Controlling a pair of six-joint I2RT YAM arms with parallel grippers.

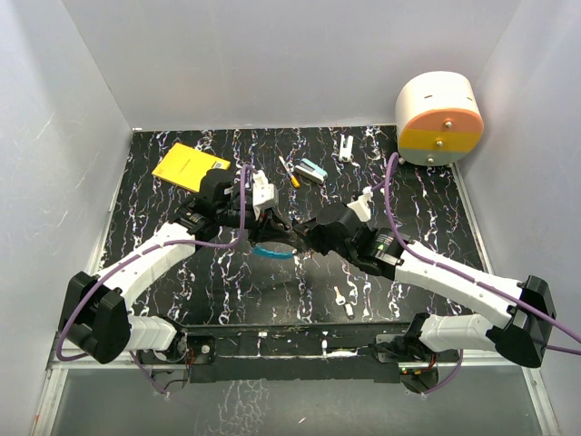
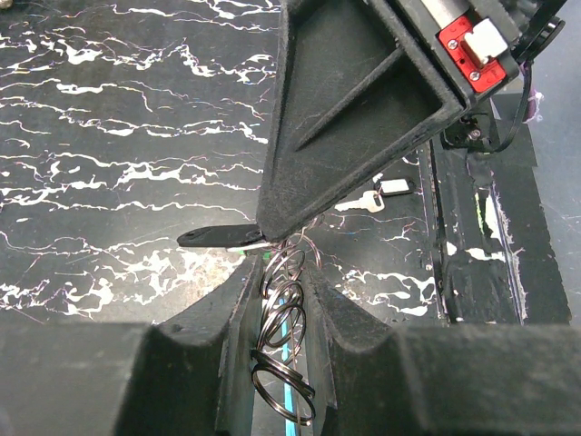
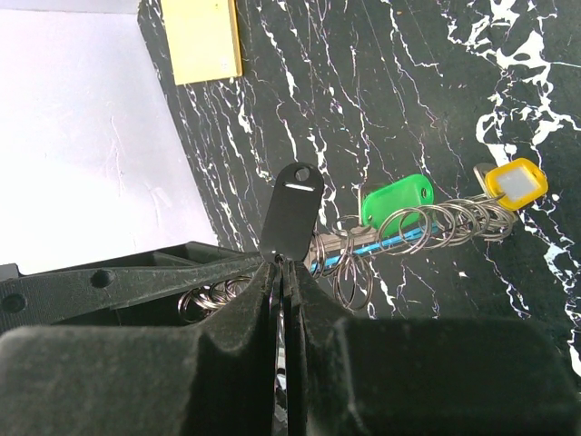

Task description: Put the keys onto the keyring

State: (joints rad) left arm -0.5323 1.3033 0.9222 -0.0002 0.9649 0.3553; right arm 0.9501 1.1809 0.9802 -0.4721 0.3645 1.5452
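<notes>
Mid-tabletop: keyring (image 1: 272, 253) (blue arc, many small rings) pinched between left gripper (image 2: 283, 282) fingers. Right gripper (image 3: 281, 272) fingers pressed together on black key tag (image 3: 292, 213). Green-tagged key (image 3: 397, 200), yellow-tagged key (image 3: 515, 183) threaded on. Loose keys (image 1: 338, 293) near front edge.

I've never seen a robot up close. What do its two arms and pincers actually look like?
The left arm and right arm have smooth white shells joined by chunky black joints. A purple cable runs along each. The left pincer and right pincer each have two matte black, wedge-shaped fingers. A small red plate sits on the right one's body.
</notes>
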